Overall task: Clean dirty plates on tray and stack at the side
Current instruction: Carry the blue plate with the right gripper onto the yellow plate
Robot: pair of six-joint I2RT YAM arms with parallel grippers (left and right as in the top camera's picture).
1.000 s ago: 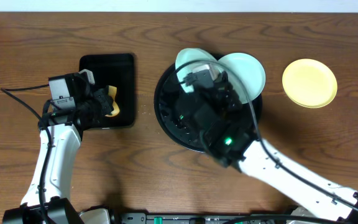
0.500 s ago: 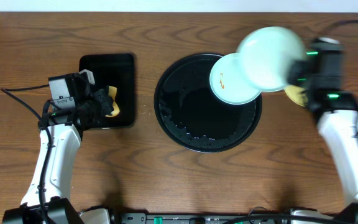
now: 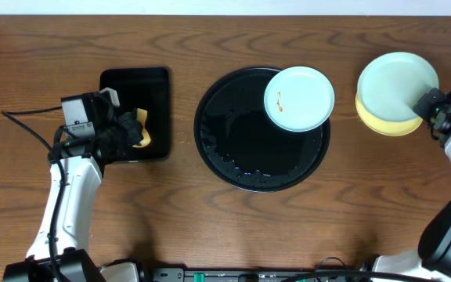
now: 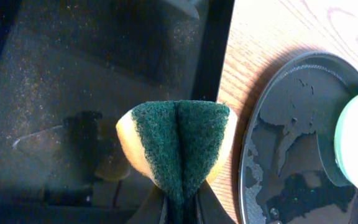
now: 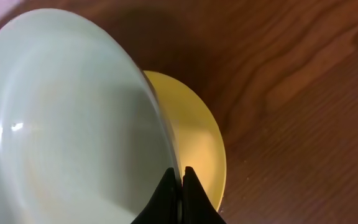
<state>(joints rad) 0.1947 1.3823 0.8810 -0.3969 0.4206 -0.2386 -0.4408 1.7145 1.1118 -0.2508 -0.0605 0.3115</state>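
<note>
The left gripper [image 3: 125, 130] is clamped on a green-and-yellow sponge [image 4: 178, 140] over the rectangular black tray [image 3: 135, 78]. To its right, past a strip of bare table [image 3: 180, 204], lies the round black tray [image 3: 225, 149]. A smeared mint plate [image 3: 299, 98] sits at its far right rim. Beyond open wood, the right gripper [image 5: 180, 185] pinches the rim of a tilted second mint plate [image 3: 396, 78], held over the yellow plate [image 3: 382, 125]. Contact between them is unclear.
</note>
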